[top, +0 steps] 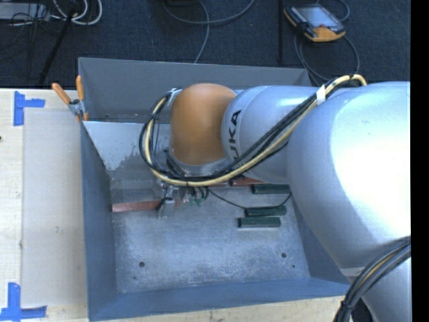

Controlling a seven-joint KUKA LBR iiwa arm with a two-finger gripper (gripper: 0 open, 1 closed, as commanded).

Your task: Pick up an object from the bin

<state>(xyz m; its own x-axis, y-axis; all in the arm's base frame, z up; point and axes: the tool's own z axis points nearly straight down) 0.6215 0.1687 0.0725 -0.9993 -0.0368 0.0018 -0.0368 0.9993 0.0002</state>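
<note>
Down near the bin's [98, 247] left-centre floor, the gripper [168, 203] sits at the right end of a flat reddish-brown strip [134, 206]. Whether the gripper is apart or together cannot be told. Black "KUKA" lettering [235, 130] marks the grey arm [348, 173] beside its orange cover [198, 123]. Three dark green bars [259, 223] lie on the bin floor to the gripper's right. Dark carpet [134, 35] lies beyond.

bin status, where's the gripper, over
Gripper low at one end of a flat brown strip, left part of the bin. Dark green bars lie apart, toward the arm.
</note>
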